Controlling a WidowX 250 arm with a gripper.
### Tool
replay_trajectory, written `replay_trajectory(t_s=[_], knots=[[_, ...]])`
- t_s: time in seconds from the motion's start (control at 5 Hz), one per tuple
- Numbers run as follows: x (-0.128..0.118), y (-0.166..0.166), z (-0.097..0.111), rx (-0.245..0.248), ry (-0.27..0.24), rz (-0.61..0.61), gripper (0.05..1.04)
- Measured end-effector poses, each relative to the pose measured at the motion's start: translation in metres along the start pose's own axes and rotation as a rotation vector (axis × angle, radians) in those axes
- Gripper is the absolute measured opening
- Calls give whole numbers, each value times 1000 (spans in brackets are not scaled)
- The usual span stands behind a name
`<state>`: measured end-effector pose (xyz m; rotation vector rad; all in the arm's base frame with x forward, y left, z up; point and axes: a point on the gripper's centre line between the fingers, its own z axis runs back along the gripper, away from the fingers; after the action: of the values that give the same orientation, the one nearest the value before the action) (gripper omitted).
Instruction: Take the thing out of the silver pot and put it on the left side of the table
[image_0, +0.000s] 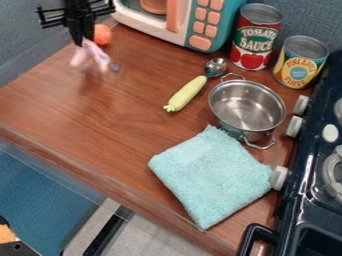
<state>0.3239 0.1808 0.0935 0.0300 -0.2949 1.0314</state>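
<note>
The claw (79, 39) is closed on one pink thing (90, 54), most likely the task's thing, hanging over the left side of the table (137, 117), probably so that it can be lowered and let go there. Just beside it sits one orange ball (102, 34), leaving room in front for setting down. Farther out are one microwave (184, 22) at the back and one spoon (189, 92), slanting towards the pot (247, 107). That one pot stands upright, its mouth up, so a grip from above can get in; it has two handles. Behind it are two cans, one red (256, 37) and one yellow (300, 62), seemingly put out of the way. One cloth (210, 175) lies in front, beside one stove (314, 165).
</note>
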Motion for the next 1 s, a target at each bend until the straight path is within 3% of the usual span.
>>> replay_trajectory(t_s=[0.2, 0.4, 0.6, 0.8, 1.0], knots=[[4, 9, -7, 28, 18, 32, 111], [3, 16, -17, 55, 70, 60, 291], [6, 16, -14, 61, 69, 65, 580], [7, 11, -12, 35, 74, 61, 880], [8, 8, -6, 15, 70, 70, 1009]])
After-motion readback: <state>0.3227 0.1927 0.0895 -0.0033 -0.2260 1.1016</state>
